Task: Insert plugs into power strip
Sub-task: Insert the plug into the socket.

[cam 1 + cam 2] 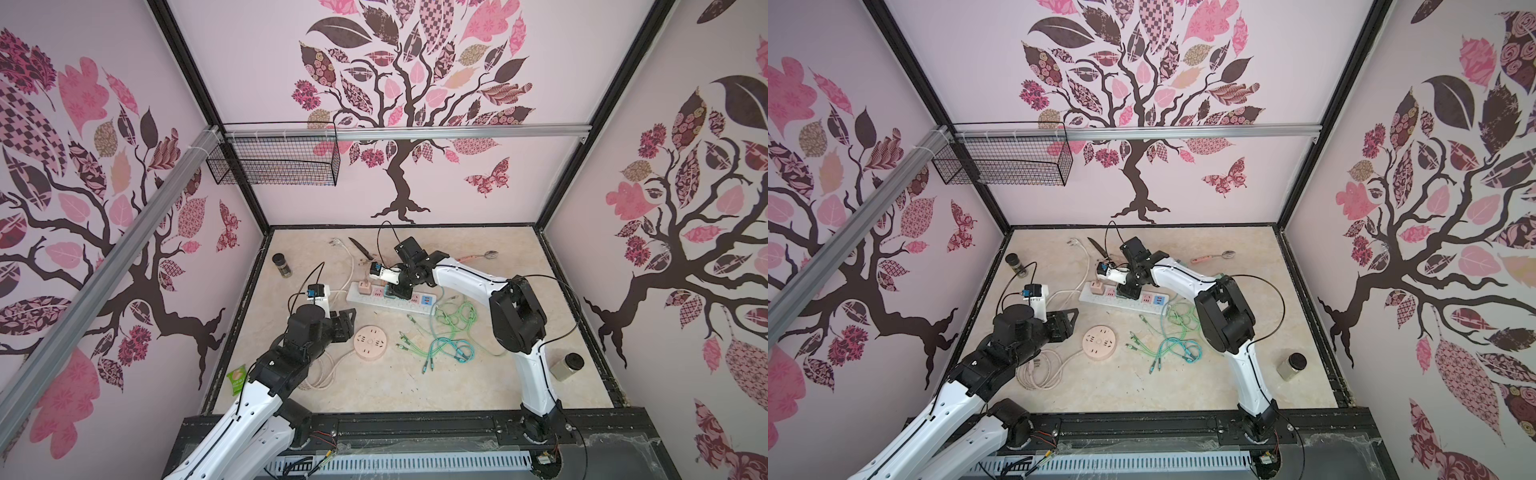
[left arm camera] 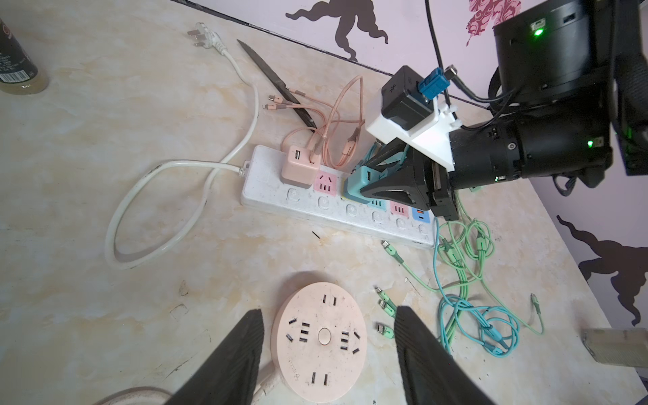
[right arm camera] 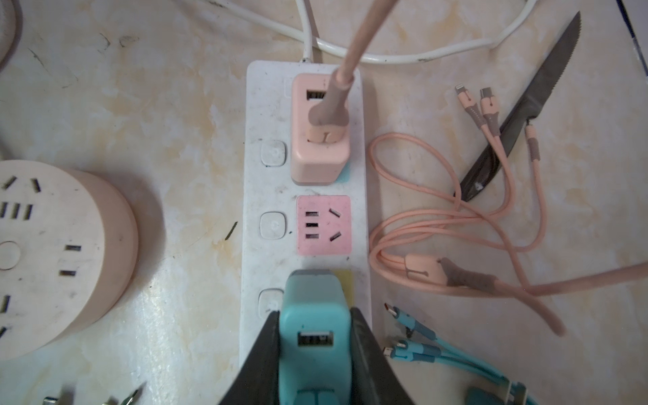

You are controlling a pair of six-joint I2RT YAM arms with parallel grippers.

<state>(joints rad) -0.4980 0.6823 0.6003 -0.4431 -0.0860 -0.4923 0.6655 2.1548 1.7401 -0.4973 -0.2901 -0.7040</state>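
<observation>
1. A teal plug (image 3: 312, 305) is pinched by its two flat sides in the right gripper (image 3: 315, 326), over the yellow third socket from the cord end of the power strip (image 3: 270, 189).
2. A peach plug (image 3: 317, 147) is seated in the strip's first socket. The pink socket between the two plugs is empty.
3. The left gripper (image 2: 329, 312) is held spread and empty over a round socket (image 2: 317, 364), near the strip's button side.
4. The teal plug is judged light, rigid and smooth-skinned, so a slip under pressure is possible. The flat sides are judged the best hold, clear of the USB face.
5. The braided cables (image 2: 466, 252) by the strip's far end are judged limp and prone to snagging.
6. The teal plug's prongs are hidden beneath its body, so seating cannot be told.
7. The sockets beyond the teal plug are partly covered by the right gripper. Whether other plugs lie behind it cannot be made out.
</observation>
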